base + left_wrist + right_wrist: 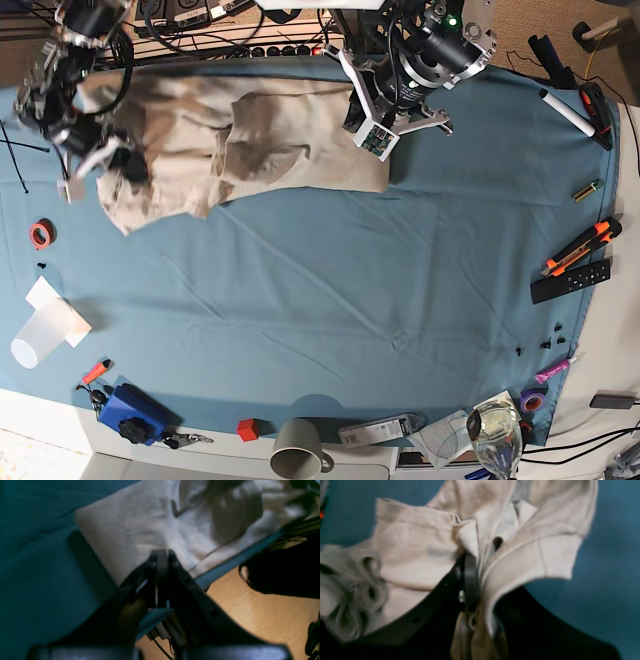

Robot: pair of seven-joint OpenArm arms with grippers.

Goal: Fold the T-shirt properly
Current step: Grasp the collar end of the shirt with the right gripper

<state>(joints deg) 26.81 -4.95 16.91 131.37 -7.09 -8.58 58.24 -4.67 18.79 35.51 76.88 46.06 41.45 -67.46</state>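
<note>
The right arm reaches over the far left corner of the bench (330, 290) in the base view, its end effector (480, 580) pinching a bunched fold of the beige T-shirt (240, 140), with cloth drawn between the pads and gathered around them. The left arm leans in over the shirt's other end, where the left end effector (162, 562) hangs with pads pressed together, holding nothing, well above the shirt's edge. The T-shirt lies crumpled across the far side of the blue-teal table cloth (400, 250).
</note>
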